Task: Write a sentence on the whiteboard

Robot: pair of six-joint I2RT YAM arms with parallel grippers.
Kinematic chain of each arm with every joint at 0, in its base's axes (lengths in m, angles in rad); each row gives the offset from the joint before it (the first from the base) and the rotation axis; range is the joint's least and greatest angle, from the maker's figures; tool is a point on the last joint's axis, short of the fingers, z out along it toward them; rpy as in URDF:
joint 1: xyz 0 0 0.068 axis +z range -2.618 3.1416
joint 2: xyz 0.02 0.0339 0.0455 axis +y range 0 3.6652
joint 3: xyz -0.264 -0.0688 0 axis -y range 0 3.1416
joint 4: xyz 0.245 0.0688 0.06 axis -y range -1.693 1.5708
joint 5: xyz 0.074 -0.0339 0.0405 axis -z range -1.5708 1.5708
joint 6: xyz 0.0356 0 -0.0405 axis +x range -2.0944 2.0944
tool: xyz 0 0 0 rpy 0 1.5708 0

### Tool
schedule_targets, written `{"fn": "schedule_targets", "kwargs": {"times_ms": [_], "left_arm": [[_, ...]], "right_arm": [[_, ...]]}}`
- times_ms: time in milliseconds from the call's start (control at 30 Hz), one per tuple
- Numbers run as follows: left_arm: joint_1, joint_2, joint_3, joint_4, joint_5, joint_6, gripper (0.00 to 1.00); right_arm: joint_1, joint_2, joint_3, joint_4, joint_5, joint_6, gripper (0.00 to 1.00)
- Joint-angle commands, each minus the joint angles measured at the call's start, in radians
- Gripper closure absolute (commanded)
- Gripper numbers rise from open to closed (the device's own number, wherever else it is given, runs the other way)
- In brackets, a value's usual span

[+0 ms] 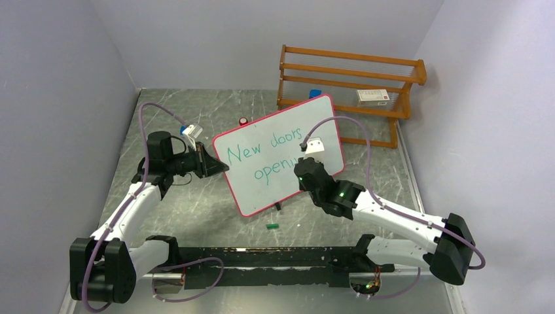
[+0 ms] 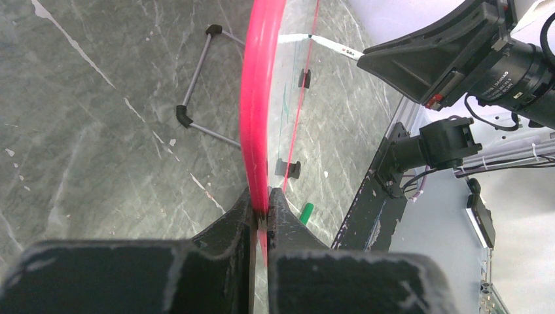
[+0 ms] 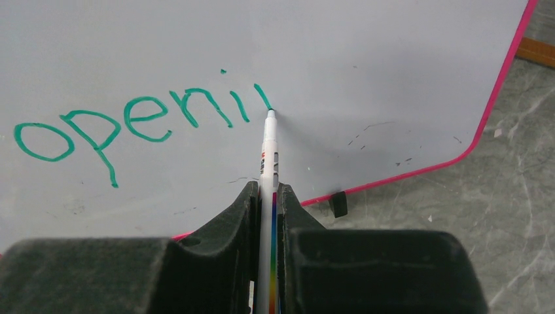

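The whiteboard (image 1: 281,140), white with a pink-red rim, stands tilted on the table. Its left rim (image 2: 258,118) is pinched by my left gripper (image 2: 261,208), which is shut on it. Green writing, the sentence (image 1: 262,156), reads "New doors" above "openi" plus a started stroke (image 3: 141,118). My right gripper (image 3: 265,193) is shut on a white marker (image 3: 268,154) with a rainbow stripe. The marker's tip touches the board at the end of the last green stroke. In the top view the right gripper (image 1: 305,165) covers the end of the second line.
A green marker cap (image 1: 272,226) lies on the grey table in front of the board. A wooden rack (image 1: 347,82) with a small box stands at the back right. A small red-topped thing (image 1: 243,122) sits behind the board. Grey walls close in both sides.
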Motion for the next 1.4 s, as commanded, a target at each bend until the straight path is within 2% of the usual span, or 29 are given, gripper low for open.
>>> {"fn": "schedule_targets", "kwargs": {"times_ms": [0, 733, 1367], "left_arm": [[0.002, 0.011, 0.013, -0.042, -0.073, 0.042, 0.95], [0.002, 0.017, 0.013, -0.042, -0.068, 0.041, 0.95], [0.002, 0.016, 0.013, -0.047, -0.073, 0.043, 0.95]], "right_arm": [[-0.01, -0.008, -0.027, -0.023, -0.026, 0.028, 1.0], [-0.015, 0.003, 0.024, 0.082, -0.005, -0.039, 1.0], [-0.062, 0.002, 0.02, 0.071, 0.008, -0.049, 1.0]]}}
